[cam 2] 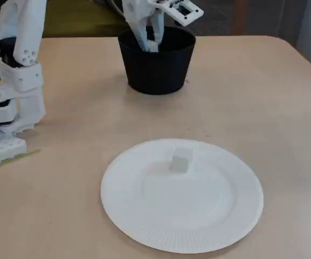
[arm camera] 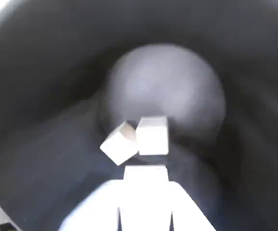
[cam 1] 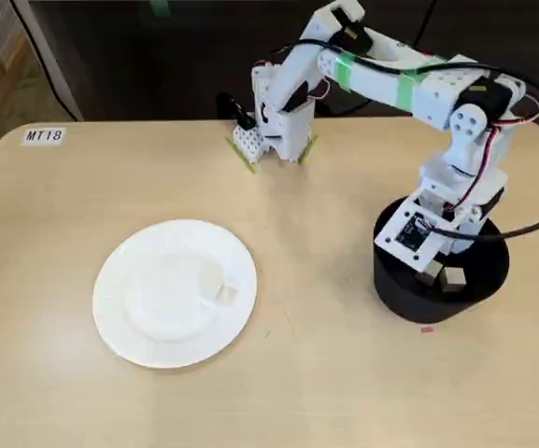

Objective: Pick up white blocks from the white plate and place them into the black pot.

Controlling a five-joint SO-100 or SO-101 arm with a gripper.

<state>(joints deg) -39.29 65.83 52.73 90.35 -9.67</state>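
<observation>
While fingers dip inside black pot, white blocks lie just beyond.

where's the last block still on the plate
One white block sits alone on the white plate, just past its centre in a fixed view, on the side facing the black pot.

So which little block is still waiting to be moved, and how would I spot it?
Find the round white paper-like plate with a ribbed rim on the tan wooden table. One small cream cube sits on it alone; the other cubes already lie inside the matte black cylindrical pot.
</observation>
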